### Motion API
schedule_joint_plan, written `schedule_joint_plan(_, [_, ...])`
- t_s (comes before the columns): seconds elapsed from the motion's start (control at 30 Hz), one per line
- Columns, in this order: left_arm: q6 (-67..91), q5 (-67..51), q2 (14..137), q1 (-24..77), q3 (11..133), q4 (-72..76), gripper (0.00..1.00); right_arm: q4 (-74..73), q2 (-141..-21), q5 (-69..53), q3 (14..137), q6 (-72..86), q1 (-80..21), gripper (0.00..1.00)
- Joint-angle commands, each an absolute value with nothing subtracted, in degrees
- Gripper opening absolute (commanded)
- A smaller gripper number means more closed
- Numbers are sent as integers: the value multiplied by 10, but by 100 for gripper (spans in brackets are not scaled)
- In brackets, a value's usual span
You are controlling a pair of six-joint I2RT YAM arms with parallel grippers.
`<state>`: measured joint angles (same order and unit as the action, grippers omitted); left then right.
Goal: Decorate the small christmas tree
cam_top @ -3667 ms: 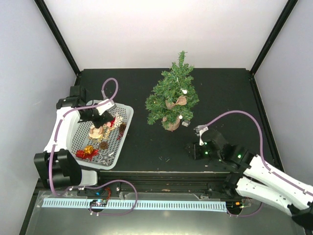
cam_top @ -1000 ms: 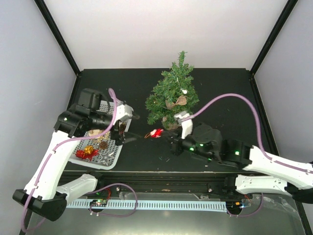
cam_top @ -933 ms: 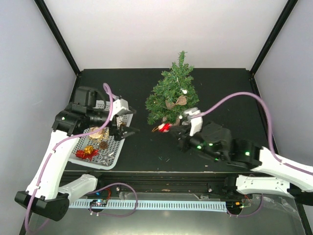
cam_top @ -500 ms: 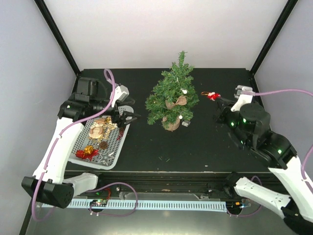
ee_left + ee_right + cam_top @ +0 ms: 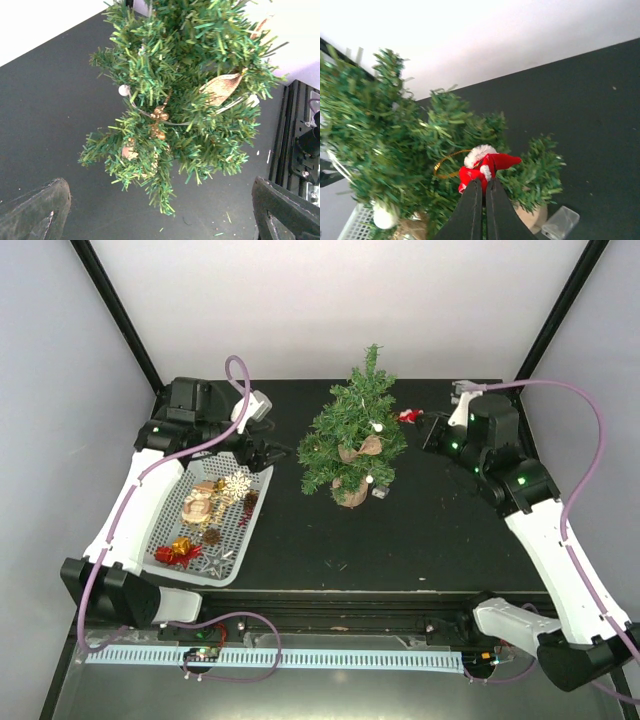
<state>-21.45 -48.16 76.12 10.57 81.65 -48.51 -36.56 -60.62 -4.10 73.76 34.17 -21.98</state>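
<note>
The small christmas tree [image 5: 352, 440] stands mid-table on its round wood base [image 5: 350, 496], with white beads and burlap bits hanging in its branches. My right gripper [image 5: 418, 421] hovers at the tree's upper right side, shut on a red and white santa ornament [image 5: 407, 416]. In the right wrist view the ornament [image 5: 487, 167] sits pinched at the closed fingertips of the gripper [image 5: 484, 184], its gold loop [image 5: 445, 165] against the branches [image 5: 420, 145]. My left gripper [image 5: 276, 452] is open and empty just left of the tree; its view shows the tree [image 5: 185, 95] ahead between wide fingers [image 5: 35, 212].
A white perforated basket [image 5: 250, 530] at the left holds several ornaments, among them a snowflake [image 5: 237, 483] and a red-gold gift [image 5: 180, 551]. A small clear plastic piece [image 5: 380, 492] lies beside the tree base. Black frame posts rise at the back corners.
The right arm has carried the santa ornament leftward and closer to the tree's upper right branches. The left arm has swung back off the basket toward the tree's left side.
</note>
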Motion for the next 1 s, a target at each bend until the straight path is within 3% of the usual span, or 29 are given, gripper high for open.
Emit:
schedule_joint_plan(0.0, [-208, -477, 785, 101, 856, -476, 99, -338, -632, -102, 791, 320, -217, 1])
schedule_joint_plan(0.97, [-207, -506, 794, 96, 820, -457, 99, -301, -687, -154, 773, 312, -232, 1])
